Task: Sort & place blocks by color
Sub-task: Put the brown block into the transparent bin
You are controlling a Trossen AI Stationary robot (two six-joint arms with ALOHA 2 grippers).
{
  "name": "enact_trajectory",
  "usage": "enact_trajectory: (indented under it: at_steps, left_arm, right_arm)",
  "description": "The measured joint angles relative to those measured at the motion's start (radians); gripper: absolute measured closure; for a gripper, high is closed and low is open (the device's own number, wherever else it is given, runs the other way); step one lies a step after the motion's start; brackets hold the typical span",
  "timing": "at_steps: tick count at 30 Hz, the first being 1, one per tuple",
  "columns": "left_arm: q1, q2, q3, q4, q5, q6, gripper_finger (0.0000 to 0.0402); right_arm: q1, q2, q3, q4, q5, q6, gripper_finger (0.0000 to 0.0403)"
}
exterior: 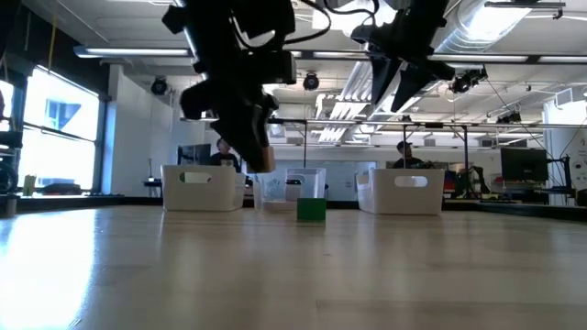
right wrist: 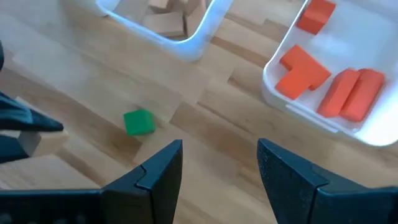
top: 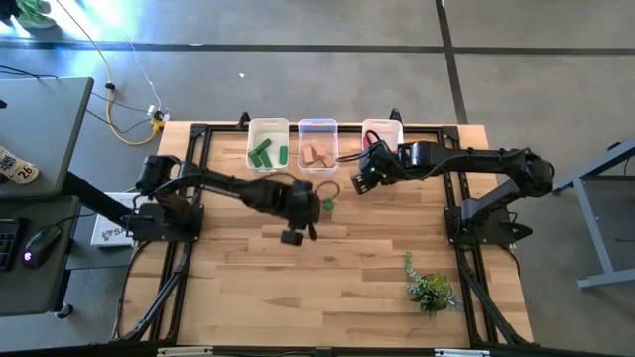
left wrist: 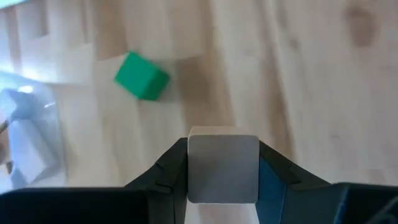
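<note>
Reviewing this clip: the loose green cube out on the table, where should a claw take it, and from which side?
Probably from straight above, pinching two opposite flat side faces. The green cube sits alone on the table, clear of the bins, so all sides are free. The right claw is open and empty nearby; the left claw is shut on a tan block.

Three bins in row at table's far edge; lone cube before middle bin.
</note>
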Motion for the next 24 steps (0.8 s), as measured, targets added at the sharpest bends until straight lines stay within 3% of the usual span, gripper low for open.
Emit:
enact_trajectory:
  at_steps: [10,24]
  left_arm:
    - [0.183,-0.038,0.001,0.063,0.08,0.031,0.0299]
    - [0.368,-0.043,0.0,0.27,0.081,0.01,0.0293]
  right_arm:
    - [-0.12,0.0,0.0,0.009,-0.021,-0.088,0.021]
    - [-0.204,0.0,0.0,0.175,-0.155,-0.229,0.021]
